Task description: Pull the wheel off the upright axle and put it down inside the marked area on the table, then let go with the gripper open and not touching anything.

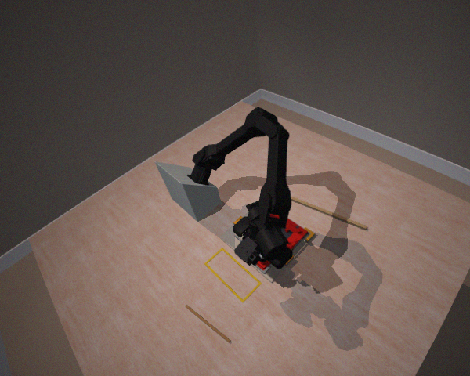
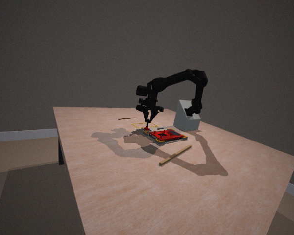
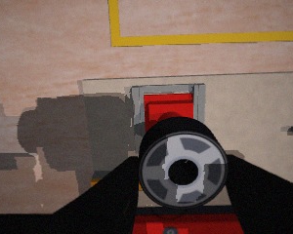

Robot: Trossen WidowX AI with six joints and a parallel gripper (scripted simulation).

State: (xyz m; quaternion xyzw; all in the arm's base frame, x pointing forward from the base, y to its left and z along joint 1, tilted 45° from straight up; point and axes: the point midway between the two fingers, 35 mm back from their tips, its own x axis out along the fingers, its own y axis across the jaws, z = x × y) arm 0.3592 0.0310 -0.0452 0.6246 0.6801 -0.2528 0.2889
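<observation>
The black parallel-jaw gripper (image 3: 184, 195) is clamped on a small wheel with a black tyre and a grey spoked hub (image 3: 184, 168) — in the wrist view the wheel fills the lower middle of the frame, its hub hole facing the camera and a dark finger (image 3: 104, 195) pressing in on it from either side. Behind the wheel, toward the middle of that frame, sits a red block in a grey frame (image 3: 168, 104) on a pale flat base plate (image 3: 249, 107), and the yellow-outlined rectangular marked area (image 3: 205, 38) runs along the top edge, well apart from the wheel. From the exterior view the jointed black arm (image 2: 177, 77) arches over from a grey wedge-shaped stand (image 2: 185, 117) right of centre and points its gripper (image 2: 147, 120) straight down at the far-left end of a red flat assembly with yellow corners (image 2: 167, 135); the wheel itself is too small to pick out there. In the top view the gripper (image 1: 249, 252) hangs near the centre of the frame, just beside the upper-right side of the yellow outline (image 1: 232, 274), not over it. Two thin wooden sticks lie on the light wooden table top (image 1: 125, 243) — one (image 1: 207, 323) toward the lower middle of the top view, the other (image 1: 328, 213) at middle right, both well apart from the gripper.
</observation>
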